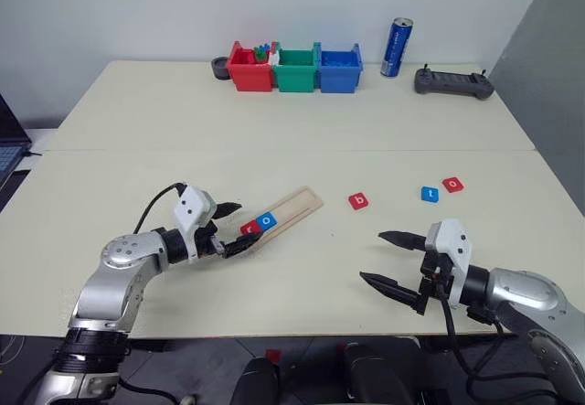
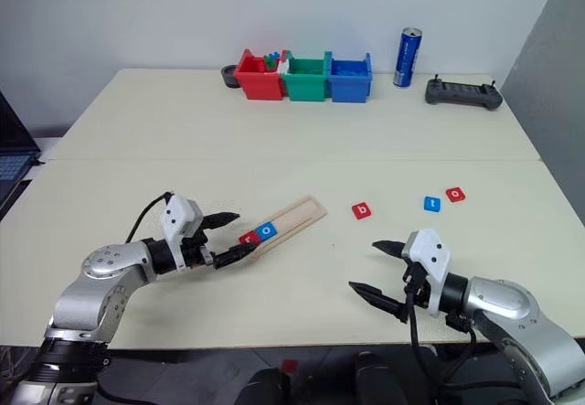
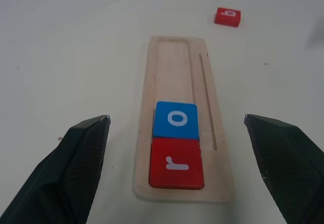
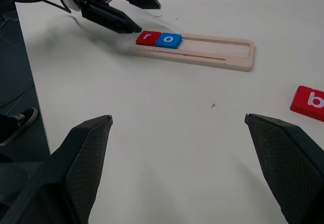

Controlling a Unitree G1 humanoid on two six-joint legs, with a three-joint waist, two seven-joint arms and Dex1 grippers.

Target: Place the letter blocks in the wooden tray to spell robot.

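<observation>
While the wooden tray [image 1: 282,214] lies toward the near left part of the table [image 1: 274,131], bare tabletop spreads around it on every side, widest on the far side, between the tray and the table's back edge. Left of the tray, the left gripper [image 1: 228,229] hovers at the tray's near end, fingers spread and holding nothing, one finger on each side of that end. In the tray sit two letter blocks, touching: the red r block [image 3: 176,163] at the near-left end and the blue o block [image 3: 175,120] just beyond it; the rest of the groove is bare wood. The tray's long axis runs diagonally, from near-left to far-right, and the wrist view shows the letters reading along that axis.

Right of the tray, apart from it, the red b block [image 1: 359,201] lies flat on the table. Farther right lie the blue t block [image 1: 430,194] and the red o block [image 1: 452,185], close together. Nearer than these blocks, well right of the tray and close to the table's front edge, the right gripper [image 1: 389,260] is wide open and empty, pointing back toward the tray across bare surface.

Far beyond the tray, along the back edge, stand a red bin [image 1: 249,69], a green bin [image 1: 296,71], a blue bin [image 1: 339,69], a blue can [image 1: 396,47] and a dark controller [image 1: 452,82], none near the tiles.
</observation>
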